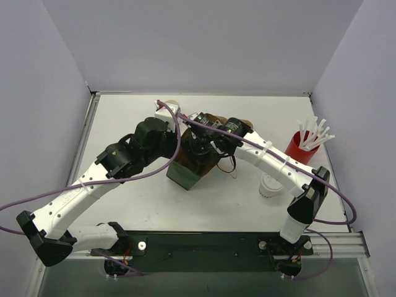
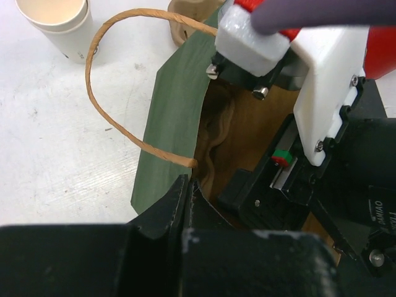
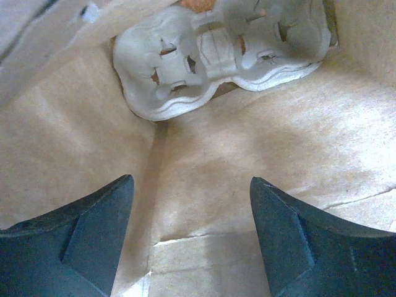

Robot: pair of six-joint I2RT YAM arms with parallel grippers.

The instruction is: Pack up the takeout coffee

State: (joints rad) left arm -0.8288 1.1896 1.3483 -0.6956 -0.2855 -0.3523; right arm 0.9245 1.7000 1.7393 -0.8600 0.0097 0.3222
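On my overhead feed the paper bag (image 1: 185, 176) stands open in the middle of the table (image 1: 204, 207). My left gripper (image 2: 185, 190) is pinched fully shut on the bag's rim, next to a looping handle (image 2: 93, 93). My right gripper (image 3: 190, 182) is down inside the bag, its fingers spread wide with nothing between them. Below it, on the bag's floor, lies the cup carrier (image 3: 216, 55), the only thing I see in there. The coffee cup (image 1: 270, 185), white on top, stands outside the bag on the table, just beside my right forearm. My left wrist view also shows an open paper cup (image 2: 55, 25), beige inside, on the table beyond the handle. Overhead, that one's rim shows just behind my left gripper. At the right, the red cup (image 1: 297, 151) holds white straws (image 1: 312, 133).
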